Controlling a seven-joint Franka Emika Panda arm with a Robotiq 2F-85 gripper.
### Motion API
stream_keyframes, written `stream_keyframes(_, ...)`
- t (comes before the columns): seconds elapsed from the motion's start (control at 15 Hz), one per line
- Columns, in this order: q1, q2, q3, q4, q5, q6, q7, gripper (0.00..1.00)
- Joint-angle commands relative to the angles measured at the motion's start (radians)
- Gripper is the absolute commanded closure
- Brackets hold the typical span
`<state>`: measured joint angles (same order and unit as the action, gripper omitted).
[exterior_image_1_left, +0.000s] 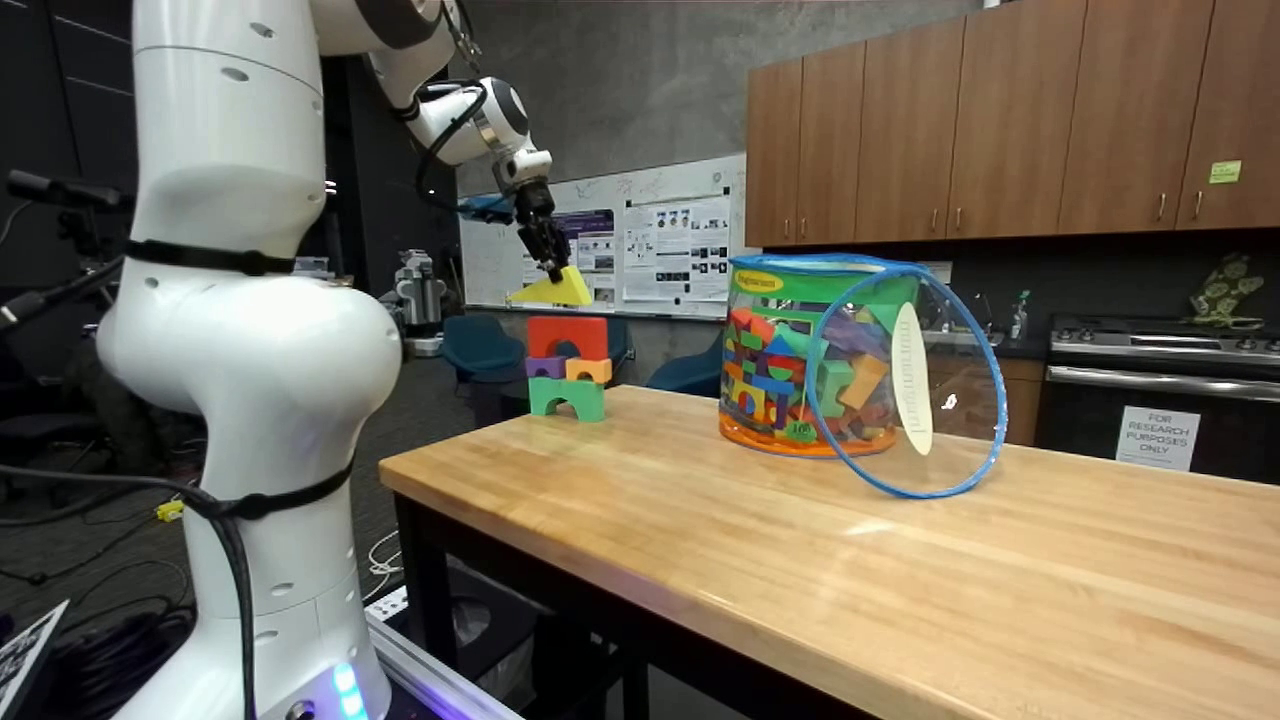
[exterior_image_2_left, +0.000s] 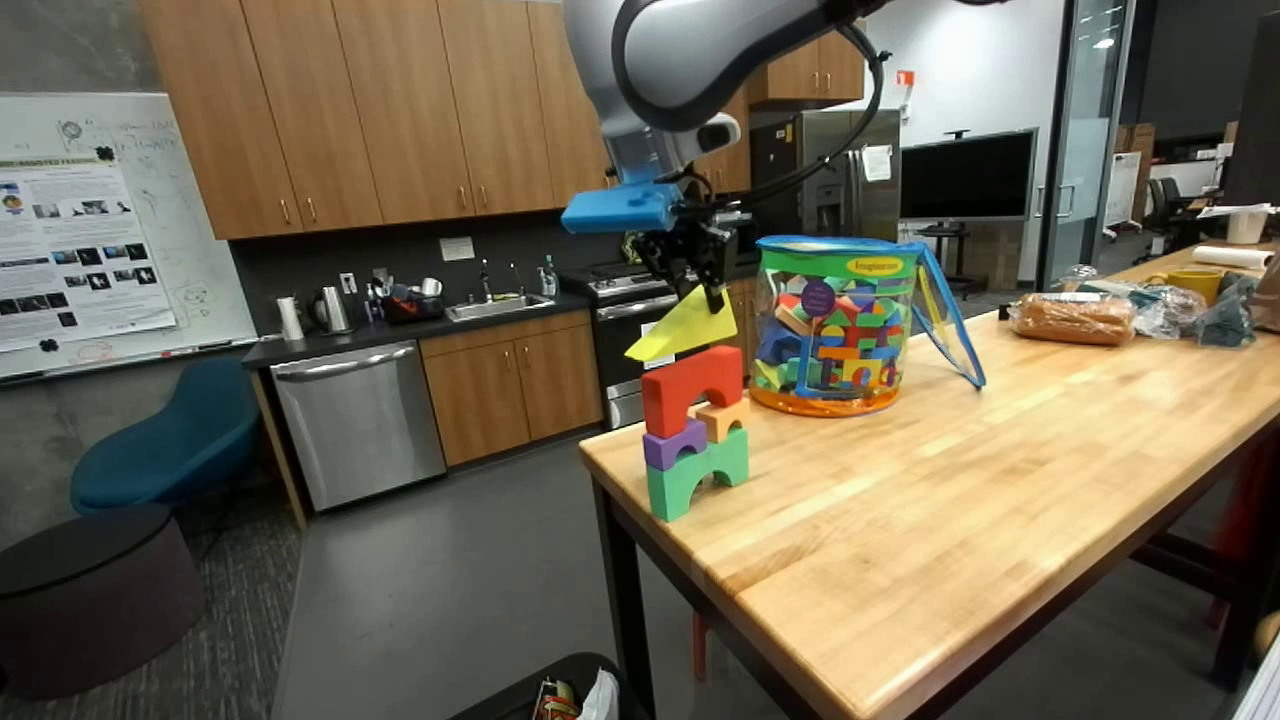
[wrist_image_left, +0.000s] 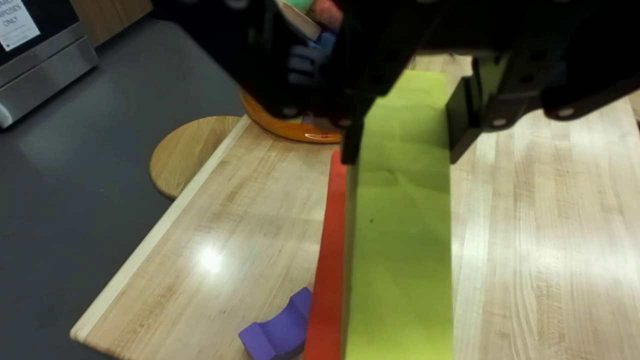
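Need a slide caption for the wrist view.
Tool holds a yellow block above a red block, a purple block and wooden tabletop.

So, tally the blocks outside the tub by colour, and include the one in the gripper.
Yellow block, in the gripper: 1
Red block: 1
Purple block: 1
Orange block: 1
Green block: 1
Total: 5

Tub (exterior_image_2_left: 815, 263) reads "Imaginarium", oven sheet (exterior_image_1_left: 1158, 437) "FOR RESEARCH PURPOSES ONLY".
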<state>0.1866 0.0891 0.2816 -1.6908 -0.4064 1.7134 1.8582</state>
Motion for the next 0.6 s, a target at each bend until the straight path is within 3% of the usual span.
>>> stream_keyframes(0.0, 0.030, 0.031, -0.040, 0.054, -0.006, -0.041, -0.015, 0.83)
stream_keyframes(0.53, 0.028, 0.057, -0.078, 0.038, 0.000, -0.005, -0.071, 0.83)
